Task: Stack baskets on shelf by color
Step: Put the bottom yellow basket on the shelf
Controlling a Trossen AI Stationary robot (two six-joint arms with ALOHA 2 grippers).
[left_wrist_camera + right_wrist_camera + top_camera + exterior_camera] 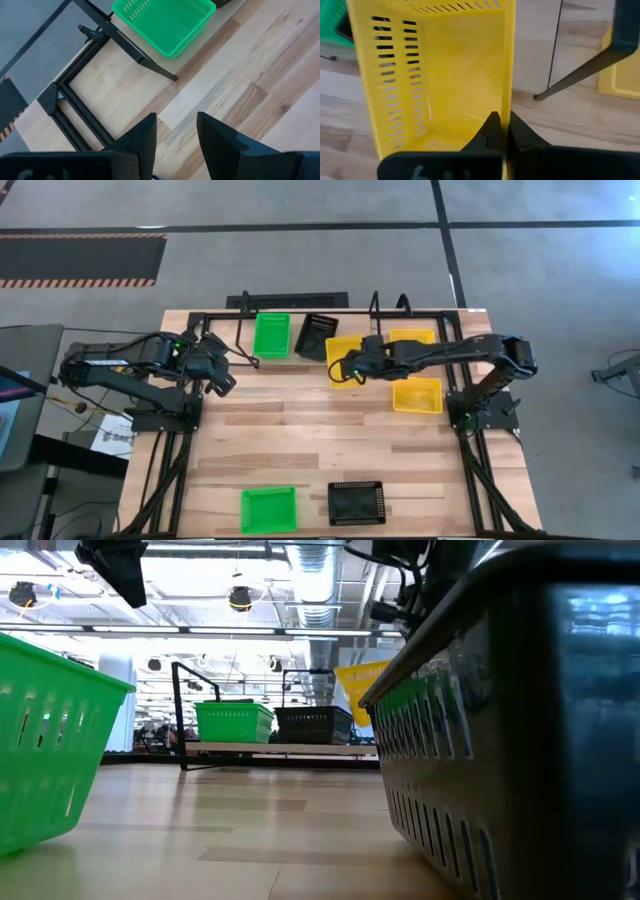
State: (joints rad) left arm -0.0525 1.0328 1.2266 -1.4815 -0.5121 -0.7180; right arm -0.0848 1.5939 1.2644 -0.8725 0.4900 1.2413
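A yellow basket (345, 358) hangs tilted at the shelf's (300, 352) right end, its wall pinched by the right gripper (340, 369); the left gripper (226, 380) (fingers spread, empty) waits near the table's left edge.

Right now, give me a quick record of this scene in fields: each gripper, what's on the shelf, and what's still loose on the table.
right gripper: shut on yellow basket, at the shelf
left gripper: open, empty, beside the shelf's left end
on shelf: green basket, black basket
near edge of table: green basket, black basket
by right arm: two yellow baskets
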